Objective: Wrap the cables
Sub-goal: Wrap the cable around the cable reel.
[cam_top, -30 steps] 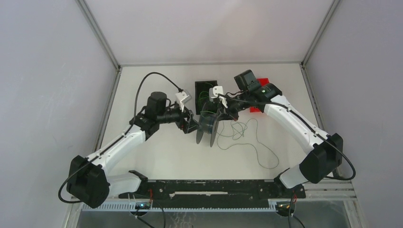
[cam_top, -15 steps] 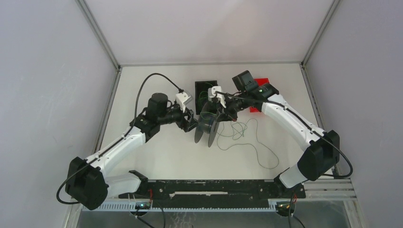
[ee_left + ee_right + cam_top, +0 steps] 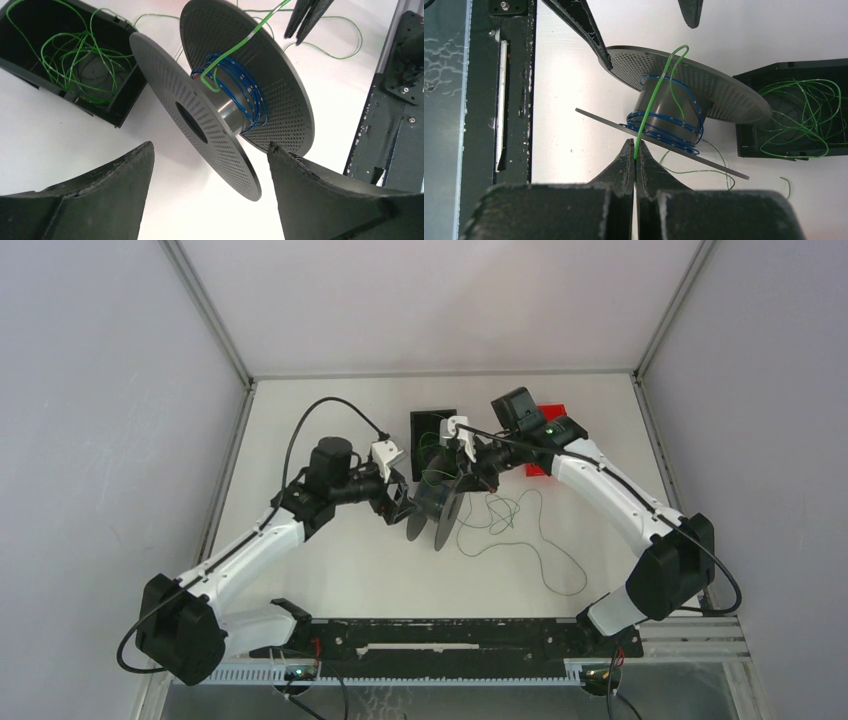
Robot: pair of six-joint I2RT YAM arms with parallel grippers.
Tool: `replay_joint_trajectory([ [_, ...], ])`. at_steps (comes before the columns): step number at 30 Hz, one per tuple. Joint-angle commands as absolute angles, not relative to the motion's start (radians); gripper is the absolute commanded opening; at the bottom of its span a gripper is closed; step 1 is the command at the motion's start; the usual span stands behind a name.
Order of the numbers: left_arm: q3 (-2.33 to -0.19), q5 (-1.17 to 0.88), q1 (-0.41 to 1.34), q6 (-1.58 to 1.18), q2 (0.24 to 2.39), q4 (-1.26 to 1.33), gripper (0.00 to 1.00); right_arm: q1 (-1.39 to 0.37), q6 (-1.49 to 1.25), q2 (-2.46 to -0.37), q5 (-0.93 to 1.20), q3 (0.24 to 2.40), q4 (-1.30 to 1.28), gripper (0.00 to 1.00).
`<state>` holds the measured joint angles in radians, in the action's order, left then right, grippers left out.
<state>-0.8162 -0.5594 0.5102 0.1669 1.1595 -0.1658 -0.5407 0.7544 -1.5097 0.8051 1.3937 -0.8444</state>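
1. Done so far, as I judge it: a dark reel [image 3: 437, 508] stands tilted on its rims near the middle of the desk [image 3: 330, 570]. Several turns of blue wire [image 3: 245, 90] sit on its hub.
2. The green wire [image 3: 649, 110] looks barely started. One strand runs up over the hub and hooks over the blue turns, and no full green turn shows.
3. The right gripper [image 3: 635, 150] has its fingers pressed together, pinching that green strand just beside the reel's lower rim.
4. The left gripper [image 3: 210, 147] is spread wide on the reel's other side. The right wrist view shows one fingertip at the edge of a flange (touching or just off it, I cannot tell), and nothing is clamped in the left gripper.
5. Left to do: most of the green wire. Loose loops of it lie on the desk to the right of the reel. More is tangled inside an open black box [image 3: 432, 425] just behind the reel, toward the far edge.
6. The surface is a plain white desk. A black rail [image 3: 440, 635] runs along the near edge, where the arms are bolted.
7. A red object [image 3: 550, 410] sits toward the far right corner, partly hidden by the right arm.
8. The room is a booth of pale grey panels [image 3: 100, 390] on three sides, joined by metal strips.
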Motion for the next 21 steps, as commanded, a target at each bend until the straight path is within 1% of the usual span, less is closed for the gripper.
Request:
replay_joint_trajectory([
  [1, -0.815, -0.620, 0.513, 0.162, 1.138, -0.065, 0.88, -0.534, 0.715, -1.493, 0.872, 1.377, -0.779, 0.00],
  [6, -0.809, -0.581, 0.514, 0.072, 1.157, 0.052, 0.89, -0.532, 0.641, -1.494, 0.890, 1.350, -0.737, 0.00],
  [12, -0.772, -0.503, 0.530, -0.053, 1.164, 0.113, 0.89, -0.514, 0.530, -1.466, 0.888, 1.299, -0.662, 0.00],
  [21, -0.716, -0.403, 0.565, -0.126, 1.166, 0.218, 0.90, -0.504, 0.392, -1.445, 0.894, 1.240, -0.586, 0.00],
])
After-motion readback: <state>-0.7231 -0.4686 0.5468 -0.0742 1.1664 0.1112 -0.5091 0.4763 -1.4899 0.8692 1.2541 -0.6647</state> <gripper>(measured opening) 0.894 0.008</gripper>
